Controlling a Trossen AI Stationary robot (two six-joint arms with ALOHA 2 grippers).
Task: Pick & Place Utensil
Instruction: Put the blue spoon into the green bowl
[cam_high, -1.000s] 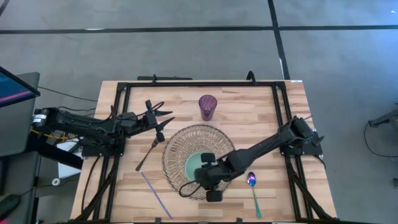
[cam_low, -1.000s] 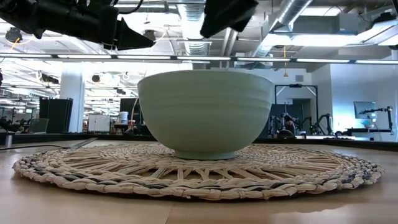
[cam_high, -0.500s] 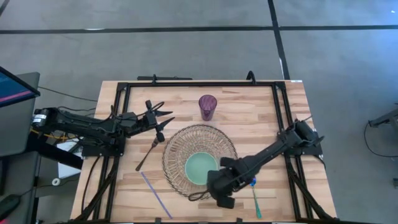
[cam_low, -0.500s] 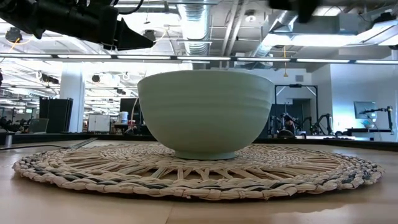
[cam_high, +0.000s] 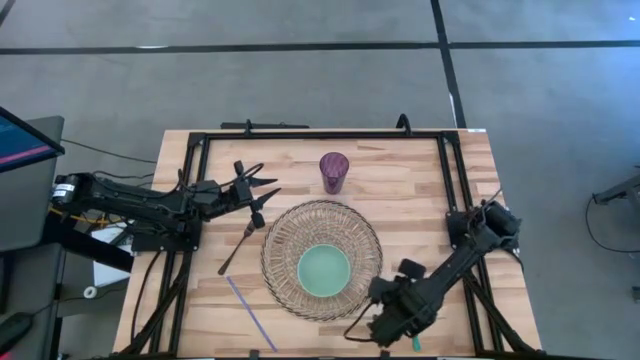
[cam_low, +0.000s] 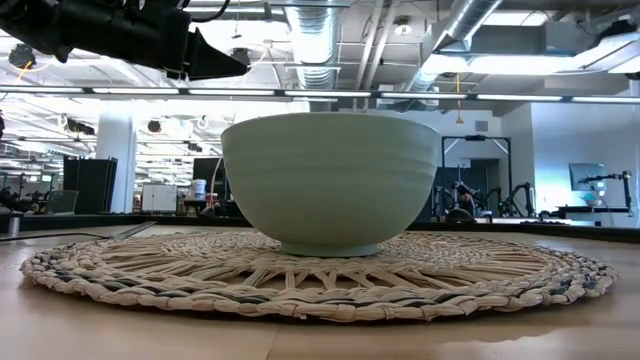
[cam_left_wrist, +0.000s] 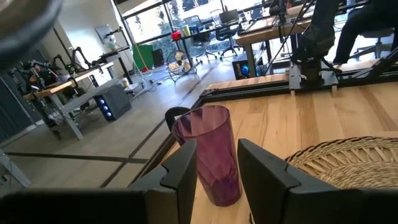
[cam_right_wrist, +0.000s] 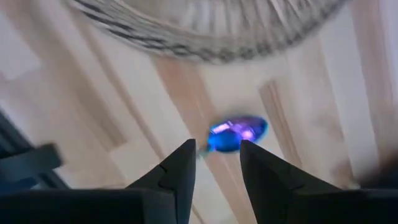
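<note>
High view: a woven mat (cam_high: 322, 262) lies mid-table with a pale green bowl (cam_high: 324, 271) on it. A purple cup (cam_high: 334, 172) stands beyond the mat. A fork (cam_high: 238, 247) lies left of the mat, and a thin purple straw (cam_high: 250, 313) lies near the front edge. The left gripper (cam_high: 262, 194) hovers over the table's left part, above the fork, fingers spread and holding nothing. The right gripper (cam_high: 392, 325) hovers at the front right, just right of the mat; only the teal handle tip of the spoon (cam_high: 415, 345) shows past it.

Low view: the bowl (cam_low: 330, 180) sits upright on the mat (cam_low: 320, 275). The left arm shows dark at the top left.

Left wrist view: the fingers (cam_left_wrist: 183, 171) stand apart, empty, with the cup (cam_left_wrist: 210, 153) upright beyond them and the mat's edge (cam_left_wrist: 348, 160) beside it.

Right wrist view: the fingers (cam_right_wrist: 180, 165) stand apart, grasping nothing. The spoon's iridescent blue bowl (cam_right_wrist: 236, 134) lies on the wood between and beyond them, near the mat's rim (cam_right_wrist: 205, 28).
</note>
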